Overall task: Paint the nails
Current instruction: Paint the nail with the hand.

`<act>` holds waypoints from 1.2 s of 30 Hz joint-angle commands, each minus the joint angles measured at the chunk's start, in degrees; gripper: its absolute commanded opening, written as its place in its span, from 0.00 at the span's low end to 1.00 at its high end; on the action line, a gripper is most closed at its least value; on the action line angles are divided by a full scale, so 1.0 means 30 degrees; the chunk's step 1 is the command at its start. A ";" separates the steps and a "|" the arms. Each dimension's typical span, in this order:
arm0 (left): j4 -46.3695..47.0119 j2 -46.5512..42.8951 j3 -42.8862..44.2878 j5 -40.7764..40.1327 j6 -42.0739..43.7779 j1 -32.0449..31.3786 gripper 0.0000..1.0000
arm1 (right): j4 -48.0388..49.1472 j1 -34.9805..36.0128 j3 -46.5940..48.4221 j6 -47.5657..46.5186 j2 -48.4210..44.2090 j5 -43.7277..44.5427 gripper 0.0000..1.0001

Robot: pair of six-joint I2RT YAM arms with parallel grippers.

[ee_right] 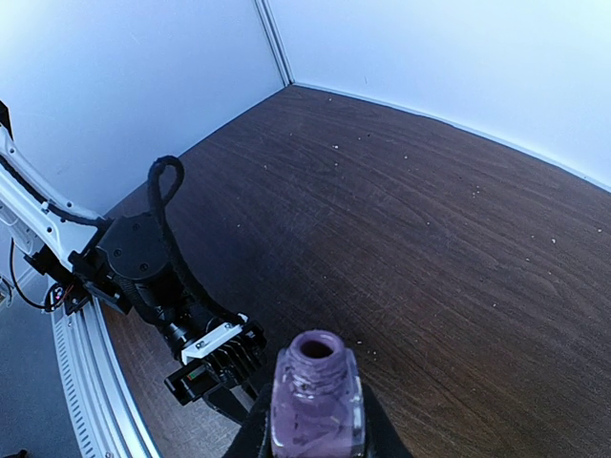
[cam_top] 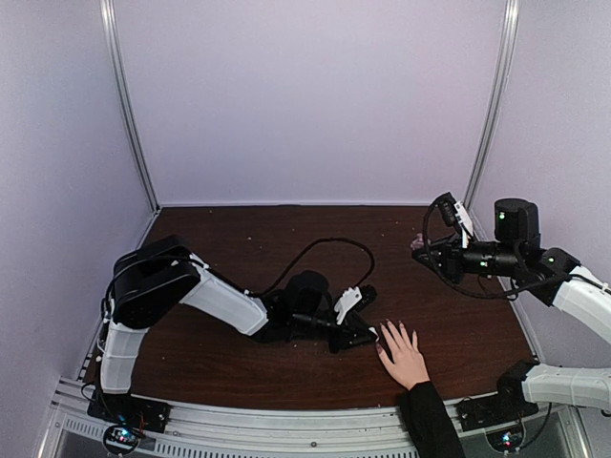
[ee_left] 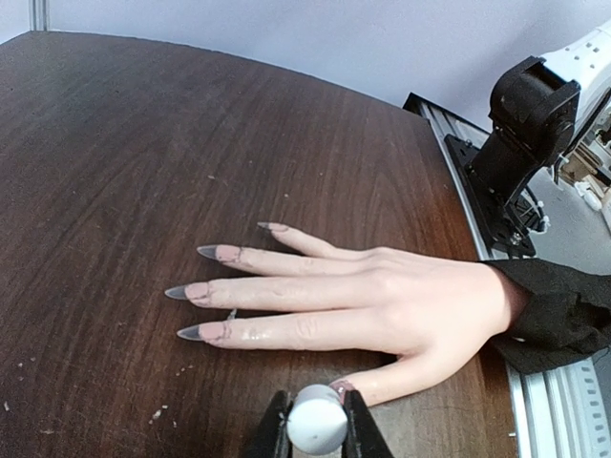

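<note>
A light-skinned hand (ee_left: 382,305) with a black sleeve (ee_left: 563,315) lies flat on the brown table, fingers spread. Its long pointed nails (ee_left: 189,332) have grey tips. The thumb nail (ee_left: 342,387) sits right beside the white round brush cap (ee_left: 317,425) that my left gripper (ee_left: 316,401) is shut on; the brush itself is hidden under the cap. From above, the left gripper (cam_top: 366,336) is at the hand's (cam_top: 406,356) thumb side. My right gripper (ee_right: 315,434) is shut on an open purple polish bottle (ee_right: 317,401), held up over the table's right side (cam_top: 420,245).
The left arm's black cable (cam_top: 325,250) loops over the table's middle. Small pale specks (ee_left: 158,413) dot the wood near the fingers. The right arm's base (ee_left: 520,143) and the aluminium rail (ee_left: 558,420) run along the table edge by the sleeve. Pale walls enclose three sides.
</note>
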 commanded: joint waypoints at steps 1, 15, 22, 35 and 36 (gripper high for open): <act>0.0190 0.0486 0.0532 -0.0111 0.0009 0.0113 0.00 | 0.0406 -0.0113 0.0102 -0.0017 -0.0098 0.0236 0.00; 0.0115 0.0524 0.0472 -0.0112 0.0133 0.0113 0.00 | 0.0388 -0.0113 0.0102 -0.0017 -0.0133 0.0219 0.00; 0.0241 0.0512 0.0532 -0.0435 0.0102 0.0123 0.00 | 0.0377 -0.0122 0.0095 -0.0017 -0.0118 0.0239 0.00; 0.0446 0.0539 0.0598 -0.0919 0.0016 0.0306 0.00 | 0.0397 -0.0113 0.0044 -0.0017 -0.0128 0.0277 0.00; 0.0462 0.0540 0.0592 -0.0967 0.0012 0.0308 0.00 | 0.0372 -0.0113 0.0044 -0.0017 -0.0135 0.0259 0.00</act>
